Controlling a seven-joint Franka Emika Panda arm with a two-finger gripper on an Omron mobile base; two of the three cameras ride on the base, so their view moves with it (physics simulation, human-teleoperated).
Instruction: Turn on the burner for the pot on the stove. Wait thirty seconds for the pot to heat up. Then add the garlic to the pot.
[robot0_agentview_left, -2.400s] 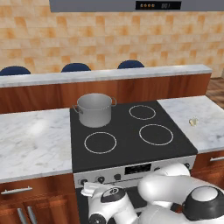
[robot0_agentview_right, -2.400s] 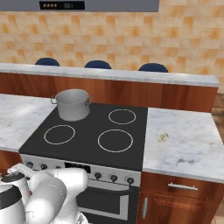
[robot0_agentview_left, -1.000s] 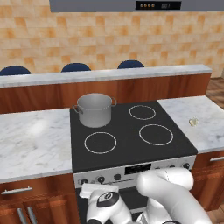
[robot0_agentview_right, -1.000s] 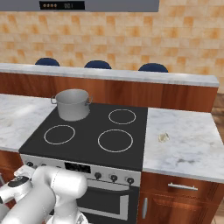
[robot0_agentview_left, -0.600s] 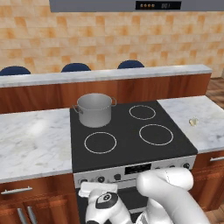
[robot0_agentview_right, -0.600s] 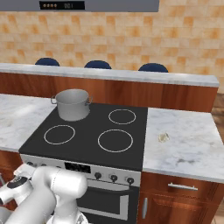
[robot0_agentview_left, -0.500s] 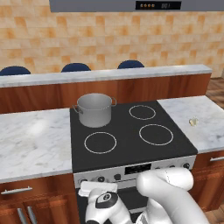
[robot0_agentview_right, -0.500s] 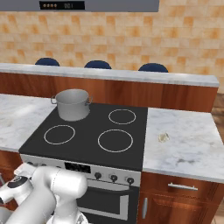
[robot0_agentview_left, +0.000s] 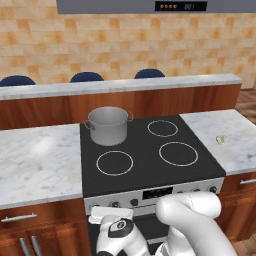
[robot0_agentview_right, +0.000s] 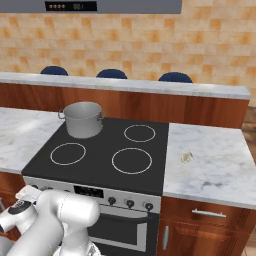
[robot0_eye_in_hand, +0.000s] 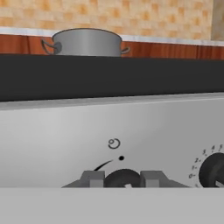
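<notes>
On the black glass stove (robot0_agentview_left: 145, 155) with four white-ringed zones, one wide grey brushed-metal pot (robot0_agentview_left: 107, 125) sits at 10 o'clock, one tiny pale garlic bulb (robot0_agentview_left: 220, 139) lies on the marble counter (robot0_agentview_left: 235, 145) at 3 o'clock, and the gripper (robot0_eye_in_hand: 122, 178) pinches one small black knob (robot0_eye_in_hand: 123, 179).

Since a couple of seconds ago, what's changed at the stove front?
The arm sank lower in front of the stove, and the gripper has closed on a black control knob. The pot, the garlic and the unlit rings stayed put.
</notes>
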